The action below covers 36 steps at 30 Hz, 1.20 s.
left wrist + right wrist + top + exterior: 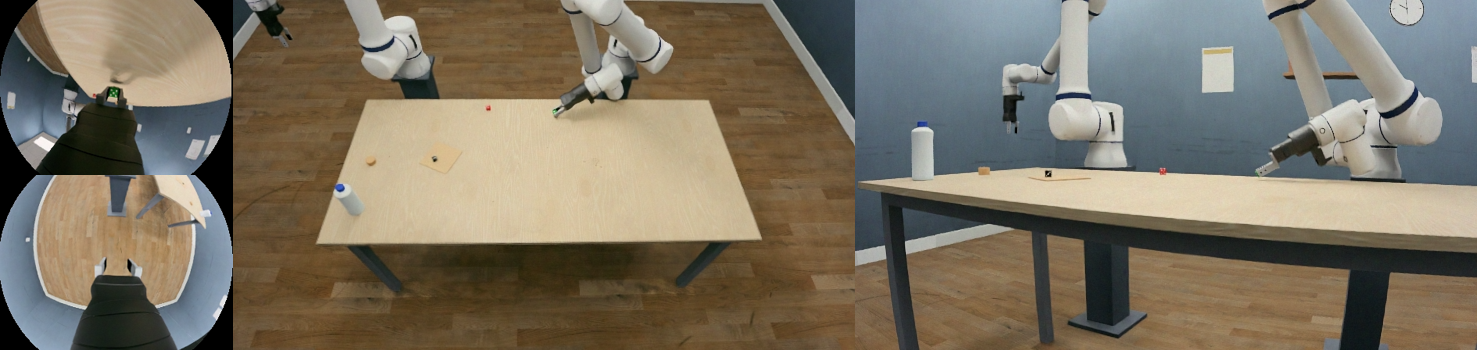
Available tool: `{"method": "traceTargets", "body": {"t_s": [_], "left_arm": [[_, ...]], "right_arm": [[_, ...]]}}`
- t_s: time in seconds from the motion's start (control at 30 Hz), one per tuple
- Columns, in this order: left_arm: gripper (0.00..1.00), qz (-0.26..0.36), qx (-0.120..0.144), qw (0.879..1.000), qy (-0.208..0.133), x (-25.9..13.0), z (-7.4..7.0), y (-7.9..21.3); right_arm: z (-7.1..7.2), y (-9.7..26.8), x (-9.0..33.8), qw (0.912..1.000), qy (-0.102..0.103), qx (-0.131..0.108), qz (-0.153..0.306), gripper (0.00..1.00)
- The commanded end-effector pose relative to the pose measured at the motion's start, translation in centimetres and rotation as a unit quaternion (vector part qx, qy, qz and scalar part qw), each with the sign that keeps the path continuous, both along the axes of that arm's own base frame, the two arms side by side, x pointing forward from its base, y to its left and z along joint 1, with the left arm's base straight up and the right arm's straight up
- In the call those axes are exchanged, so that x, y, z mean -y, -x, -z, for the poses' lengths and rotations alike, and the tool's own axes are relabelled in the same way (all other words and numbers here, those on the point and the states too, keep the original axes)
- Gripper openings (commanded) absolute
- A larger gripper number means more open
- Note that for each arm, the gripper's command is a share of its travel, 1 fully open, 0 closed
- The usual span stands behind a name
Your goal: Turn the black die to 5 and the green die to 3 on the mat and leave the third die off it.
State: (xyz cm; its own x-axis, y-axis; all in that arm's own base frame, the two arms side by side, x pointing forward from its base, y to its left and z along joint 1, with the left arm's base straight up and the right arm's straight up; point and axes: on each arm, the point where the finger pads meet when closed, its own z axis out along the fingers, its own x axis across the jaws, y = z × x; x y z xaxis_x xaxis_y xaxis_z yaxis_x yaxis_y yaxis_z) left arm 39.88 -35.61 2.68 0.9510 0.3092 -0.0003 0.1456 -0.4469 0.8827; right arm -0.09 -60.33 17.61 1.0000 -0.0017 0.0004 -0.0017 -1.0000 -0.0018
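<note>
My left gripper [557, 114] [1260, 173] is shut on the green die [554, 111] [113, 92]. It is strongly tilted, with its tips at or just above the table near the back edge; contact is unclear. The die's face towards the left wrist camera shows several white pips. The black die [434, 159] [1048, 173] rests on the thin tan mat [449, 164] [1075, 178]; its top number is too small to read. The red die [488, 108] [1162, 171] [94, 95] lies off the mat near the back edge. My right gripper [286, 38] [1012, 129] [116, 262] is open and empty, away from the table.
A round orange-tan piece [371, 160] [984, 171] lies left of the mat. A white bottle [351, 201] [922, 154] with a blue cap stands near the table's left edge. The wooden table [533, 200] [1205, 200] extends far to the right of the mat.
</note>
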Motion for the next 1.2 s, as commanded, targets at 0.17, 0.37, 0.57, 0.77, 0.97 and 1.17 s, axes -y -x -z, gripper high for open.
{"method": "traceTargets", "body": {"t_s": [0.17,0.37,0.57,0.77,0.97,1.17], "left_arm": [[0.4,0.0,0.0,1.0,0.0,0.0,0.58,0.0],[0.4,0.0,0.0,1.0,0.0,0.0,0.67,0.0],[0.4,0.0,0.0,1.0,0.0,0.0,0.68,0.0],[0.4,0.0,0.0,1.0,0.0,0.0,0.68,0.0],[0.4,0.0,0.0,1.0,0.0,0.0,0.68,0.0],[0.52,0.0,0.0,1.0,0.0,0.0,0.68,0.0]], "right_arm": [[-0.09,0.02,0.07,1.0,0.001,0.0,0.0,1.0],[-0.09,0.02,0.07,1.0,0.001,0.0,0.0,1.0],[-0.09,0.02,0.07,1.0,0.001,0.0,0.0,1.0],[-0.09,0.02,0.07,1.0,0.001,0.0,0.0,1.0],[-0.09,0.02,0.07,1.0,0.001,0.0,0.0,1.0],[-0.09,0.02,0.07,1.0,0.001,0.0,0.0,1.0]]}}
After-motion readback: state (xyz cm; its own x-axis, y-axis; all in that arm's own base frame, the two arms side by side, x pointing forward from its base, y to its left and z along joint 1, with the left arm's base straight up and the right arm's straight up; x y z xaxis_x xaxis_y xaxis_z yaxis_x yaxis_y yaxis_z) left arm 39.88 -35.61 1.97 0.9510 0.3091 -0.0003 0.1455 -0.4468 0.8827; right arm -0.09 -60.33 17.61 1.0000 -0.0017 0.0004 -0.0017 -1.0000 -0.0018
